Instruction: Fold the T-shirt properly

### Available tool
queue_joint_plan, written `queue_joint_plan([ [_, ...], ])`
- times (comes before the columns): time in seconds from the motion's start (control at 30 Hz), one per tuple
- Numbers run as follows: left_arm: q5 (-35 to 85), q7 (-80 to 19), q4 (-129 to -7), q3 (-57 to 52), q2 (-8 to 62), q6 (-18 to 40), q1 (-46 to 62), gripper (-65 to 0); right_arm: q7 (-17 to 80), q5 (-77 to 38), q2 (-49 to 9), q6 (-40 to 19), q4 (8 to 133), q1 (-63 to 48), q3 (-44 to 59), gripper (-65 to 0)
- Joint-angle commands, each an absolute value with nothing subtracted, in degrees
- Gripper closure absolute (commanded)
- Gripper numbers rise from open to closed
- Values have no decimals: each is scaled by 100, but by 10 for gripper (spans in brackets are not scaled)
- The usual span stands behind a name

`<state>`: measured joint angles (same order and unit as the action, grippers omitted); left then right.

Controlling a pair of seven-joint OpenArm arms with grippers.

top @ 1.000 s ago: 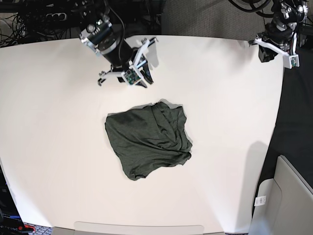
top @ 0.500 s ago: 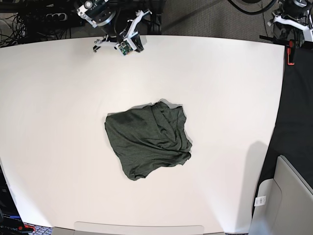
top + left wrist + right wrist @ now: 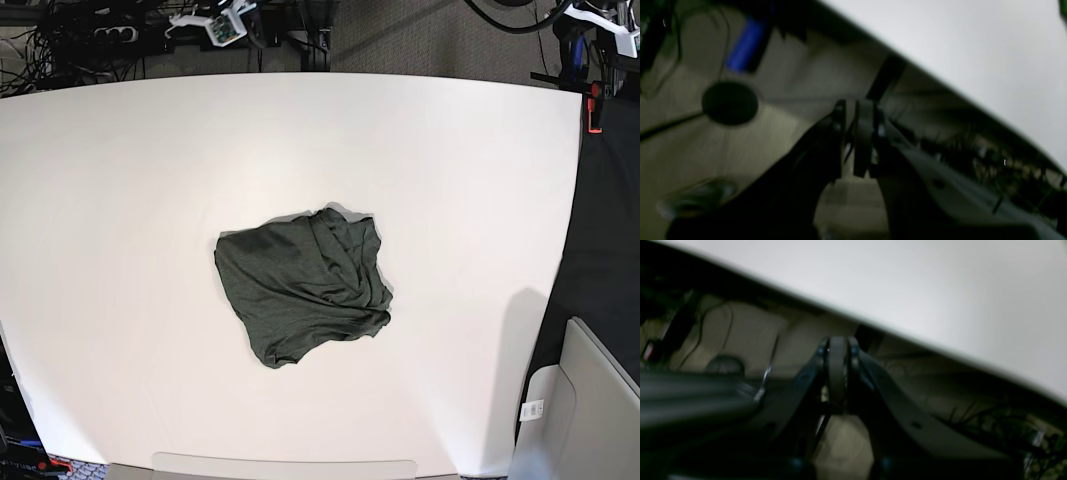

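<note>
Both grippers sat off the table's far edge, likely parked, w/ nothing held. I saw right gripper pressed together; left gripper nearly so, a slit betw. fingers. T-shirt lay mid-table, compact but rumpled.

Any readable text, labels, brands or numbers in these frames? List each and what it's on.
No text here can be read.
White tag on the grey bin, bottom right of the base view: dark marks on it, too small to read.
T-shirt: no print or label shows.
Table: no markings.
Both wrist views: blurred and dark, nothing legible.
</note>
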<state>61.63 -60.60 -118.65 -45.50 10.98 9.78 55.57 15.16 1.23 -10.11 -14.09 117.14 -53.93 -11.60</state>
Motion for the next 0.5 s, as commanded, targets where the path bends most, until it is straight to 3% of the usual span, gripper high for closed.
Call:
queue_joint_plan([
  [0.0, 6255, -6097, -11934, -4602, 1147, 954, 5640, -33, 1341, 57, -1024, -1446, 11802, -5552, -1182, -1],
  [0.27, 6229, -6431, -11934, -4585, 1147, 954, 5587, -33, 1385, 57, -1182, -725, 11785, -5903, -1165, 0],
  [0.47, 6211, -6440, -11925, -4338, 1165, 954, 5376, -33, 1385, -119, -1165, -585, 11785, -5956, -330, 0],
])
